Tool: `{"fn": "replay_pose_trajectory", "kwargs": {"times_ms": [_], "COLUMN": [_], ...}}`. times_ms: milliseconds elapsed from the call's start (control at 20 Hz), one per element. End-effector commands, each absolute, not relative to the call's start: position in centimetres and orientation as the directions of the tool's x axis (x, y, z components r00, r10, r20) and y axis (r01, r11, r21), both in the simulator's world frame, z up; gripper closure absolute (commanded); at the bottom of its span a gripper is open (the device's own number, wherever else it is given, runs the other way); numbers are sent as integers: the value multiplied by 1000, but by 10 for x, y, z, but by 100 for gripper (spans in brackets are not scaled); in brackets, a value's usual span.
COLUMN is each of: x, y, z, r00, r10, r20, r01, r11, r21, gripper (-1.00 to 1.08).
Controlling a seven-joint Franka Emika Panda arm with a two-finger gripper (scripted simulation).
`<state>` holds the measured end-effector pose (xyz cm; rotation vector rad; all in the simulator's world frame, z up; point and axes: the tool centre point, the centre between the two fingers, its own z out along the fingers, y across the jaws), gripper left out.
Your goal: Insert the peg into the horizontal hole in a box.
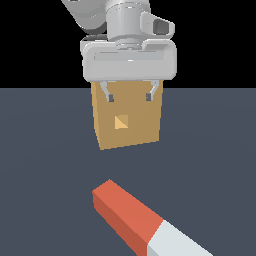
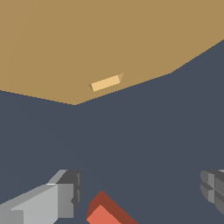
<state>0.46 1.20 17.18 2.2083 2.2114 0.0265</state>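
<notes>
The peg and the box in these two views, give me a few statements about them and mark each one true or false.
1. The peg lies on the floor, held by nothing. True.
2. The gripper has its jaws shut on the peg. False: the jaws are spread open, nothing between them.
3. The hole sits in the box face turned toward the exterior view. True.
4. The peg's white half points toward the box. False: the red-orange half is nearer the box.
5. The peg's tip is already inside the hole. False: bare floor lies between the peg and the box.
</notes>
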Motion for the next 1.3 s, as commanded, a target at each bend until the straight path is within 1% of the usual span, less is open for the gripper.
{"fn": "replay_pose_trajectory", "kwargs": {"times_ms": [0, 300, 600, 1250], "x": [5, 4, 2, 0], "y": [12, 7, -7, -69], "z": [172, 170, 164, 139], "r00": [-1, -17, -64, -259], "r10": [1000, 1000, 998, 966], "r20": [0, 0, 0, -1], "r01": [1000, 1000, 998, 966], "r11": [1, 17, 64, 259], "r21": [24, 23, 22, 17], "gripper": [-92, -92, -92, -92]}}
